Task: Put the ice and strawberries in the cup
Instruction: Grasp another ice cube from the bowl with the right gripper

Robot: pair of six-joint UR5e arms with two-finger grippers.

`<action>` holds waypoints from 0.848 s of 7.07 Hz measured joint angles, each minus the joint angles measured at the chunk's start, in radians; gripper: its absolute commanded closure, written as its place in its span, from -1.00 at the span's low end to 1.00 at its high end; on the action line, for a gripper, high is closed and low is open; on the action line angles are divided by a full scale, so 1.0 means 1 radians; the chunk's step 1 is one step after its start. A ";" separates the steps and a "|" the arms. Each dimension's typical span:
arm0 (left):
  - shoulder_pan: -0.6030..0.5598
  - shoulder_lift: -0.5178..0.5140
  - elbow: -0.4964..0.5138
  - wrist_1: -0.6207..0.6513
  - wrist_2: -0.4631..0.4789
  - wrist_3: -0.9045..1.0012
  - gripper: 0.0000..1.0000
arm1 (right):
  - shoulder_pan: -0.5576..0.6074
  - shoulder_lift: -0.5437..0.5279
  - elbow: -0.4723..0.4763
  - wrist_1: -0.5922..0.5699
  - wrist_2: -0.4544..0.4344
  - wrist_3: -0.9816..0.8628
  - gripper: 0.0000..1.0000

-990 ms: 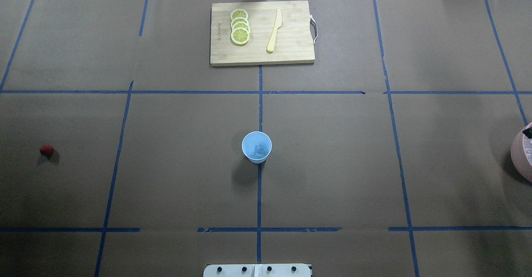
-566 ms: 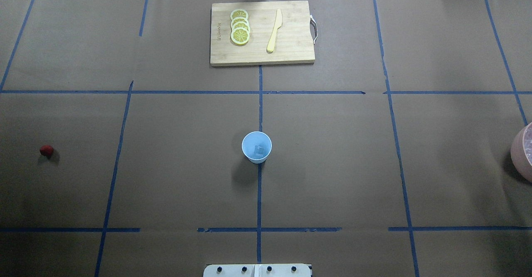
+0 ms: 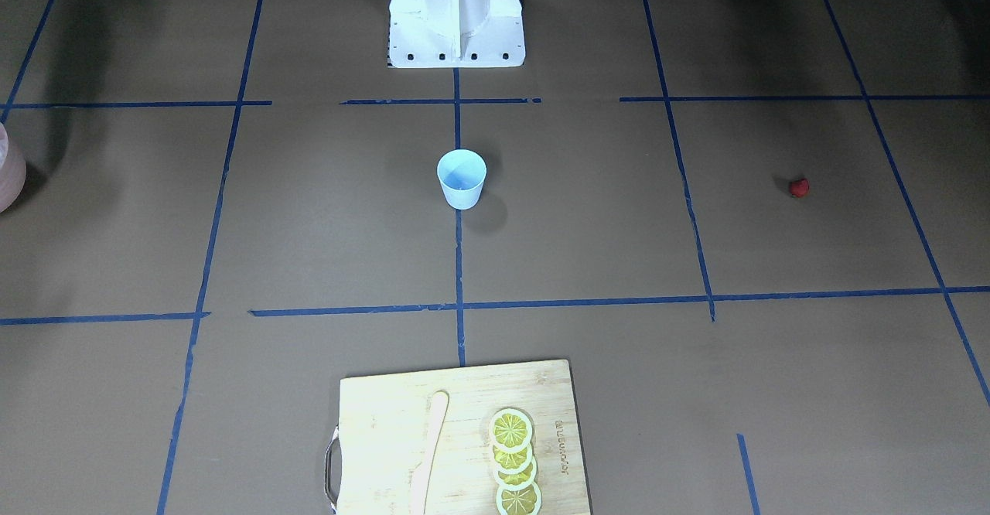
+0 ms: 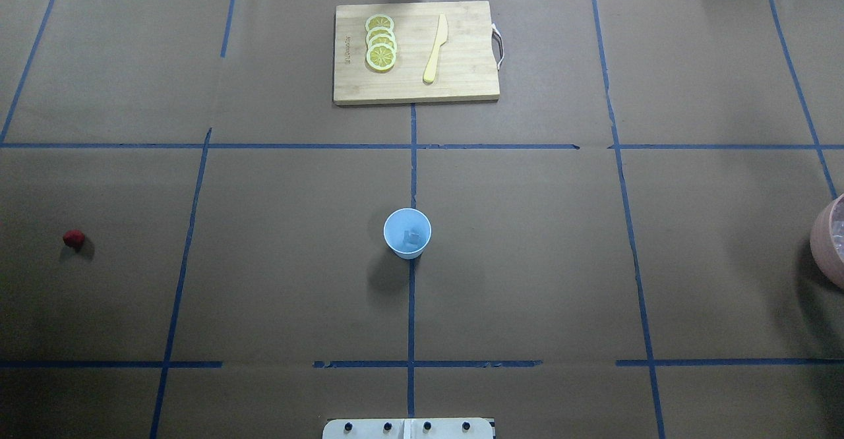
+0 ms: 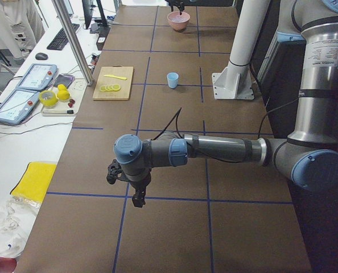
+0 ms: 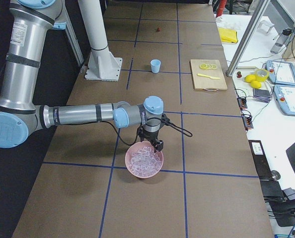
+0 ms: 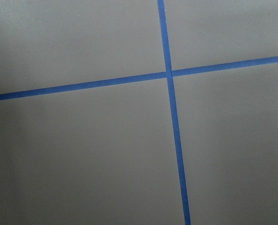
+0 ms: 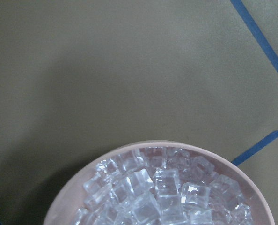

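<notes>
Both pairs of fingers are apart. The right gripper (image 6: 159, 146) hangs just over the ice (image 8: 153, 192) in the pink bowl (image 6: 137, 173), the left gripper (image 5: 138, 201) over the table (image 7: 83, 154). The right gripper's black tip, at the overhead's edge a second ago, is gone. One cube (image 4: 413, 236) lies in the cup (image 4: 395, 227); the strawberry (image 4: 74, 239) sits far left, untouched. More ice is likely next. The cutting board (image 4: 461, 63) engraving is unreadable.
</notes>
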 measured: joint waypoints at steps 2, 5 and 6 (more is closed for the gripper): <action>0.000 0.004 -0.003 -0.001 -0.001 0.000 -1.00 | 0.000 -0.001 -0.040 0.075 0.008 0.076 -0.89; 0.000 0.007 -0.001 0.000 -0.001 0.000 -1.00 | -0.009 -0.024 -0.041 0.084 0.001 0.122 -0.86; 0.001 0.007 0.000 0.000 -0.001 0.000 -1.00 | -0.021 -0.027 -0.042 0.084 -0.002 0.124 -0.82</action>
